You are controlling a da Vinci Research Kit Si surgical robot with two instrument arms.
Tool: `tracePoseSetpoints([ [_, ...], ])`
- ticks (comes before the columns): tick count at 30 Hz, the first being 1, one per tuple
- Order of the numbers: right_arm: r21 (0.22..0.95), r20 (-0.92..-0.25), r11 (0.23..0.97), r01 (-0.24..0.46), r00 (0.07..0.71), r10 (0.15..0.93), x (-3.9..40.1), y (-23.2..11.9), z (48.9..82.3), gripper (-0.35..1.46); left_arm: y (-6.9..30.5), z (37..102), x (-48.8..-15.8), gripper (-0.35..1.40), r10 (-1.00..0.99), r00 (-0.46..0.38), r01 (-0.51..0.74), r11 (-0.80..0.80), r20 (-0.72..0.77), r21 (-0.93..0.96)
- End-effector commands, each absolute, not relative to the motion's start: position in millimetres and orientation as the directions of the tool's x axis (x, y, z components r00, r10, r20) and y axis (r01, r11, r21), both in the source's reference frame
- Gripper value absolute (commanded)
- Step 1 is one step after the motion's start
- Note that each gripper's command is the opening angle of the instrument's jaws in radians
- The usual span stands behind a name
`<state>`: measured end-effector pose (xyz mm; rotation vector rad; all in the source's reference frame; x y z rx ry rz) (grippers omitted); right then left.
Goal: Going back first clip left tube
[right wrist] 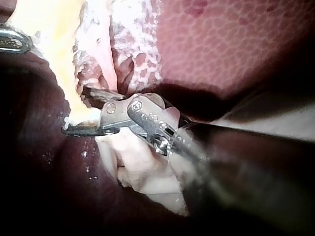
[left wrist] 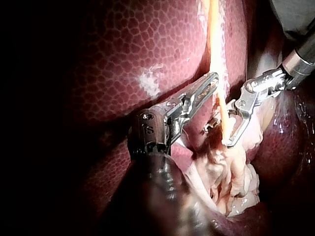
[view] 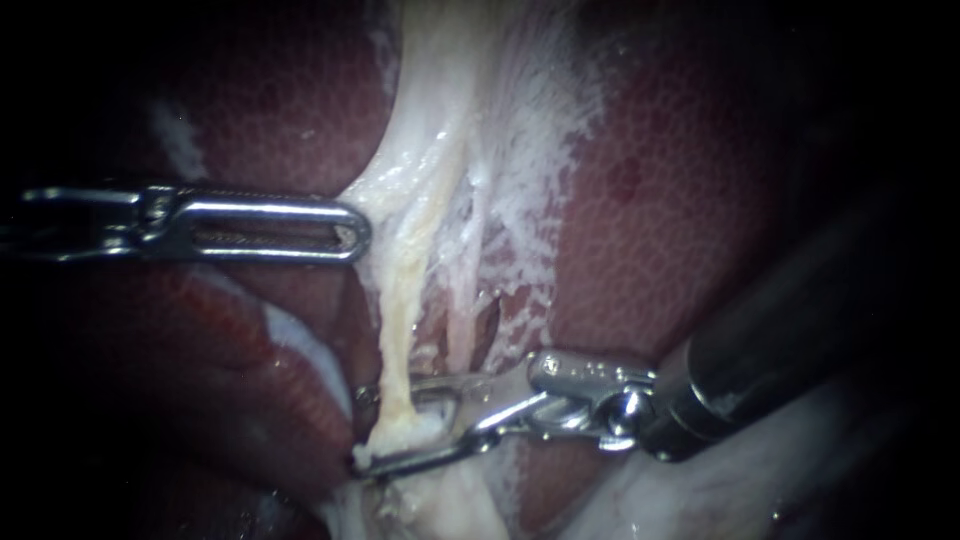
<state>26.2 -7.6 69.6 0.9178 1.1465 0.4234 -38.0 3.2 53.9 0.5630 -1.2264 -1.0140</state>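
Yellowish strand: left tube (view: 400,320), runs down betw. folds of liver (view: 700,200); its lower part sits inside R instrument (view: 368,428).
R jaws: apart, one each side of tube, gap shows, not clamped.
Clip: white one sits across tube, between R jaws.
L instrument (view: 350,235): jaws together, tip gripping edge of membrane (view: 520,150), higher up tube; holds it taut to the left.
Step, my read: back R out, off tube.
How: hold jaws wide and pull straight along shaft line so neither jaw drags tube. Lower jaw is at the white clip on tube, so ease clear of that first. L steady, no tug.
Surface: liver wet, glossy, soft; membrane thin, lacy, prob. tears easily.
Room: tight at tube, liver close on both sides; more space back along R shaft. L well apart from R.
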Motion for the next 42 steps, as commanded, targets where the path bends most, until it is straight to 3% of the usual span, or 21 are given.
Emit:
tracePoseSetpoints([
  [1,0.798,-0.592,0.583,0.154,0.387,0.707,25.9,-7.3,69.5,0.52,3.2,53.9,-38.0,-0.35,-0.867,0.007,0.326,0.473,0.498,0.819],
  [20,0.800,-0.588,0.582,0.144,0.385,0.712,26.8,-7.3,69.7,0.52,3.2,53.9,-38.0,-0.35,-0.867,0.007,0.326,0.473,0.498,0.819],
  [29,0.781,-0.612,0.607,0.147,0.374,0.697,24.2,-5.6,69.8,0.51,3.2,53.9,-37.9,-0.35,-0.867,0.008,0.326,0.473,0.498,0.819],
  [42,0.733,-0.668,0.661,0.161,0.351,0.656,20.0,-3.2,67.4,0.53,3.1,53.9,-37.9,-0.35,-0.867,0.008,0.326,0.473,0.498,0.819],
])
